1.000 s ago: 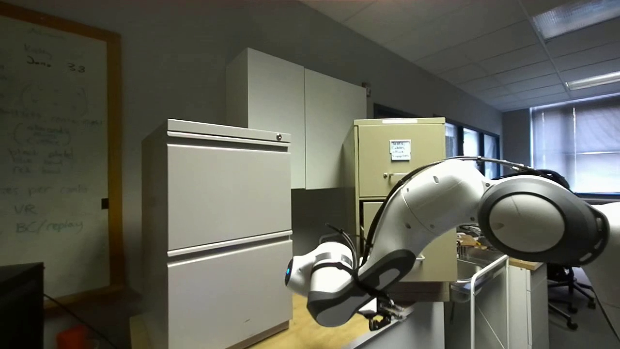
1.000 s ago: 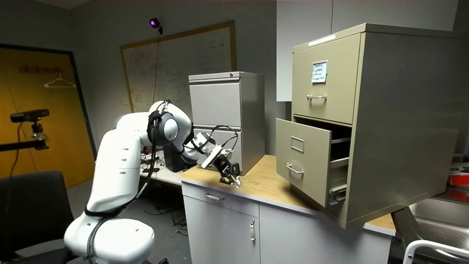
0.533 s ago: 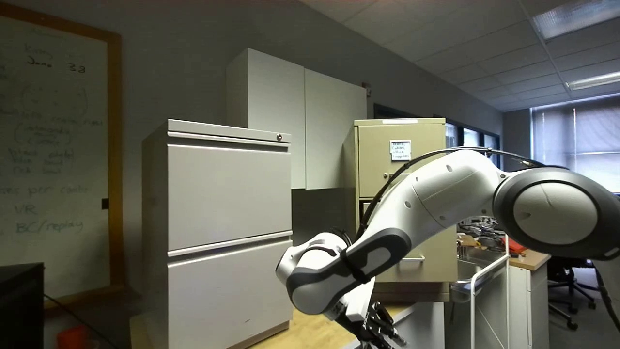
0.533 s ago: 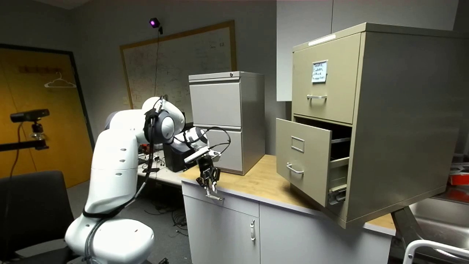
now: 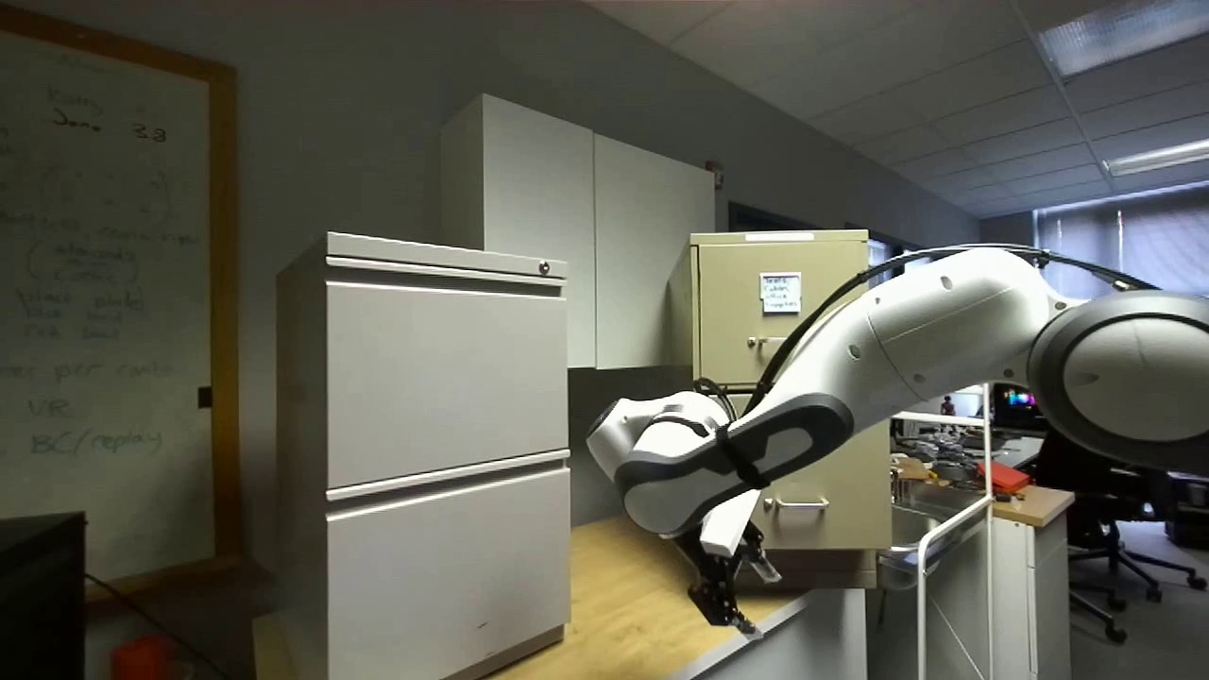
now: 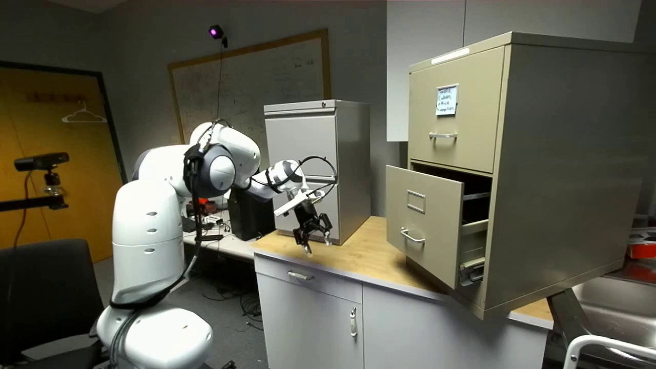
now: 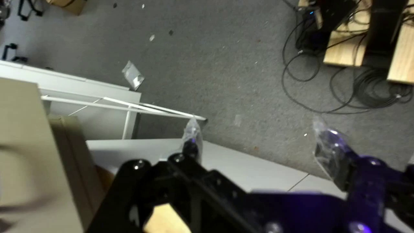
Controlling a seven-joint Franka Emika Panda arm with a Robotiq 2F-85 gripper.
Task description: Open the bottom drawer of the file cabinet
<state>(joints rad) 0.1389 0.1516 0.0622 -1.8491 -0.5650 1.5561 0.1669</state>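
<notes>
The beige file cabinet (image 6: 564, 169) stands at the right in an exterior view. Its bottom drawer (image 6: 441, 195) is pulled partway out, with a dark gap above and rails along its side. A silver handle (image 6: 412, 236) crosses the drawer front, and this handle (image 5: 798, 504) also appears in an exterior view. My gripper (image 6: 318, 246) hangs over the counter's front part, left of the drawer and apart from it, fingers pointing down. In the wrist view the gripper (image 7: 255, 126) is spread wide, only floor and cupboard front showing between its plastic-wrapped fingers (image 7: 193, 136).
A grey two-drawer cabinet (image 6: 302, 146), both drawers closed, stands on the wooden counter (image 6: 369, 251) behind my gripper. White wall cupboards (image 5: 652, 255) hang behind. A white rail (image 6: 610, 346) and a sink (image 6: 615, 307) lie beyond the beige cabinet. Cables (image 7: 288, 77) lie on the floor.
My jaws have gone from closed together to wide apart. The arm dipped toward the counter edge, then rose and swung toward the beige cabinet. The bottom drawer has stayed put.
</notes>
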